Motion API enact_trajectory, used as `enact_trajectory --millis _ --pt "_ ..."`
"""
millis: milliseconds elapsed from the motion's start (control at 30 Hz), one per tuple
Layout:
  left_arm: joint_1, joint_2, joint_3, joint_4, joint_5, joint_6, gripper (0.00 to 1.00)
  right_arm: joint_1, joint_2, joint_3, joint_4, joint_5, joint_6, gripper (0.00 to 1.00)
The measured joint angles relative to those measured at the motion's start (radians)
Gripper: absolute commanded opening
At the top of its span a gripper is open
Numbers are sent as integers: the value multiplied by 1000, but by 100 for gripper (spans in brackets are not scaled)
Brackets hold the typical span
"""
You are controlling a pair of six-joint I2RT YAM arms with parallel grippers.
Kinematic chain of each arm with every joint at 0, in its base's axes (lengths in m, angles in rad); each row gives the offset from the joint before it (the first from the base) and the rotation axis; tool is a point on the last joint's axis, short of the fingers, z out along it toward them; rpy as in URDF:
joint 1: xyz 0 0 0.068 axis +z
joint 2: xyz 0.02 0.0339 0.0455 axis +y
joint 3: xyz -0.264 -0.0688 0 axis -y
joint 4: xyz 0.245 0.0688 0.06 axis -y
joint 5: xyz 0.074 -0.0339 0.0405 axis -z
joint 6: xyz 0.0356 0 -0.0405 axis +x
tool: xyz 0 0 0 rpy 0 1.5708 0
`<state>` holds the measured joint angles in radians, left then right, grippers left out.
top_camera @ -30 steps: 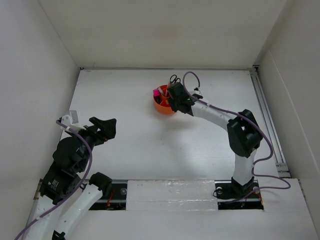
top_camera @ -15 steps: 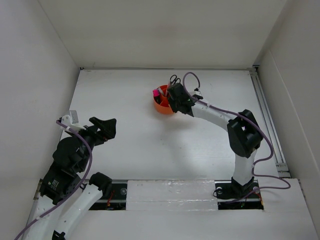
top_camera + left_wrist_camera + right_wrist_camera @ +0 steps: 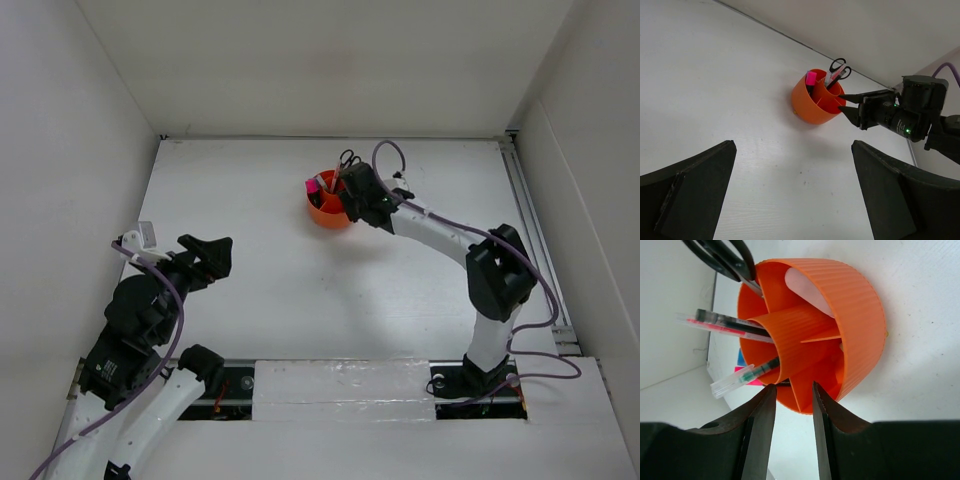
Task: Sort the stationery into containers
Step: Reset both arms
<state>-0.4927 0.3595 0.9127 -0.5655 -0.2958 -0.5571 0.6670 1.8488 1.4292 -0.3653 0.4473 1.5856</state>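
Orange organiser [image 3: 322, 213]: right arm [image 3: 440, 232] outstretched, jaws parted beside it.

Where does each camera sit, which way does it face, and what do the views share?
Top external: overhead, behind the robot, looking down on the table; left hand and right hand show.
Left wrist: high over the table, facing the orange organiser; its own fingers fill the bottom corners.
Right wrist: close to the organiser, looking into its compartments; own fingers at the bottom.
Shared: every view shows the organiser; top and left wrist both show the right hand.
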Motion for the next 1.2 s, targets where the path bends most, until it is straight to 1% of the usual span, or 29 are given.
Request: enact_trajectory --millis 267,333,400,500,533,567,667,767,800,833,867,1000,1100,1200 --pt "0 -3 0 0 -5 -1 100 0 -70 0 -2 -2 -47 41" --pt "0 -3 0 -1 -14 -2 100 2 -111 3 -3 -1 -93 41" --pt "0 -3 0 -2 -27 -9 100 4 -153 27 -18 2 -174 41" --pt "0 -3 0 -12 -58 -26 100 19 -225 84 -54 24 -348 58" --pt "0 -3 0 -17 -71 -35 100 27 -259 92 -54 31 -420 88" --pt "0 -3 0 -23 -83 -43 100 37 -302 93 -55 36 -483 99" --pt "0 -11 0 -47 -126 -72 100 60 -478 57 -76 51 -678 99" --pt "0 -31 2 -74 -163 -93 100 68 -691 -16 -110 74 -808 99" --pt "0 -37 5 -82 -176 -100 100 68 -734 -32 -132 86 -847 99" --pt "1 -45 7 -88 -186 -106 100 72 -847 -76 -149 95 -871 99" --pt "2 -54 9 -94 -196 -111 100 77 -922 -105 -177 101 -892 99" --pt "2 -96 20 -111 -236 -133 100 88 -1175 -203 -280 111 -956 99" --pt "2 -145 22 -119 -264 -150 100 88 -1302 -252 -356 112 -983 99" --pt "2 -187 24 -124 -283 -161 100 87 -1372 -268 -441 100 -994 99"
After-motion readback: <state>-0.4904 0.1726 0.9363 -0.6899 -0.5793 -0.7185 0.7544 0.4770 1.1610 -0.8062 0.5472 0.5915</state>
